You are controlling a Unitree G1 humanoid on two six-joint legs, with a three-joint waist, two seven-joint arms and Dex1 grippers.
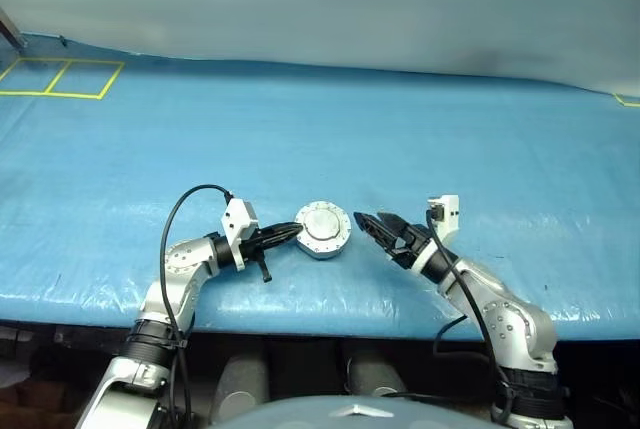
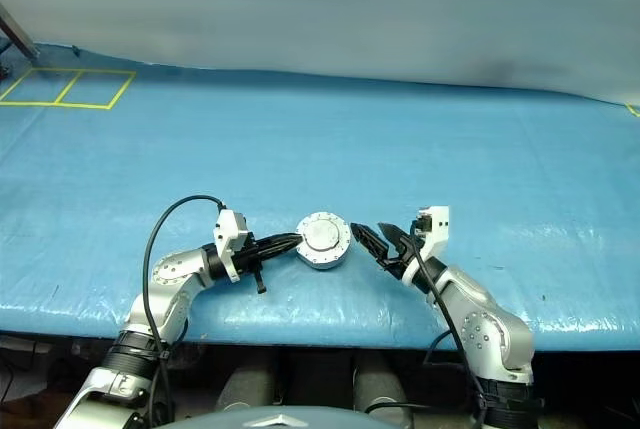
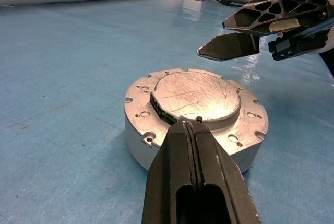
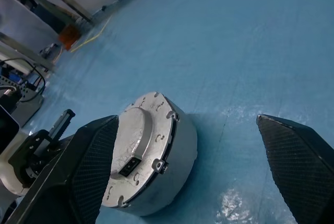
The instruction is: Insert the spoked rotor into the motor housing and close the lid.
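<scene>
The motor housing sits on the blue table near the front edge. Its lid lies closed on top, raised round boss facing up. The spoked rotor is out of view. My left gripper is shut with nothing between its fingers, and its tips rest against the housing's left rim. My right gripper stands open just right of the housing, a small gap away from it, holding nothing. The right wrist view shows the housing between its two wide-spread fingers.
The table is covered in blue sheeting. Yellow tape squares mark its far left corner. The front edge runs close below both grippers.
</scene>
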